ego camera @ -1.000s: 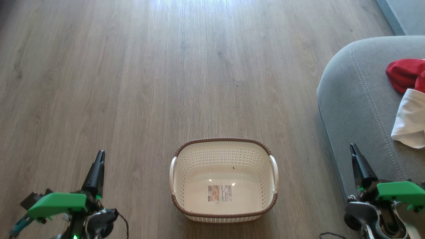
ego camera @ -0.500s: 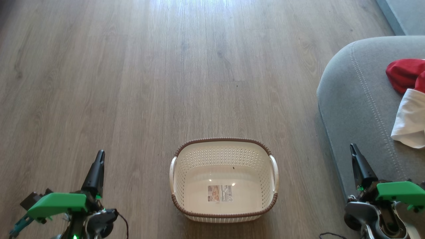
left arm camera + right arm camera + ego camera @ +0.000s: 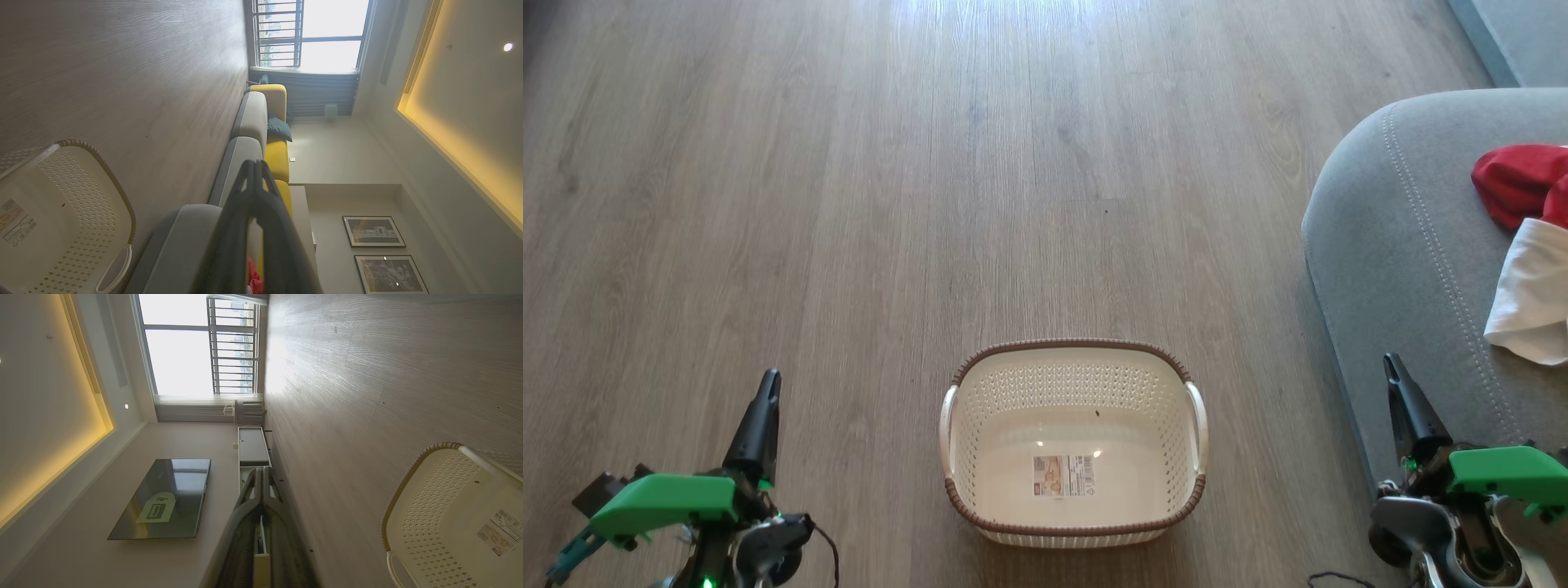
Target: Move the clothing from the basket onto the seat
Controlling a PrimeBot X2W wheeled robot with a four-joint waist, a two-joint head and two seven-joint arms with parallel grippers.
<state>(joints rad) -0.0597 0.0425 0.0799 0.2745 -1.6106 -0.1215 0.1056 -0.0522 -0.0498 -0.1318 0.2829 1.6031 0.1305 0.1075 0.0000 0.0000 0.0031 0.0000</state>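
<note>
- My left gripper (image 3: 768,380) is clenched, finger against finger, with nothing between them. Its wrist view shows the left gripper's tips (image 3: 254,164) meeting.
- My right gripper (image 3: 1390,361) is likewise pressed closed on nothing, and its tips (image 3: 261,470) touch in its own wrist view.
- The clothing (image 3: 1534,269) lies on the seat (image 3: 1396,245), ahead of the right gripper and off to its outer side, well apart from the fingers.
- The heap's long axis runs roughly along the way my right fingers point. The white piece (image 3: 1531,298) is the nearer end and the red garment (image 3: 1515,184) the farther. The picture's edge cuts it off, so I cannot tell its full spread.
- The basket (image 3: 1078,529) stands upright on the wooden floor (image 3: 931,204) between my two grippers, mouth up, long axis running across from one gripper towards the other, with a handle at each end.
- Its bare base carries a sticker (image 3: 1063,475).
- The right gripper hangs over the seat's near edge, and the seat's rounded corner sits between basket and clothing.
</note>
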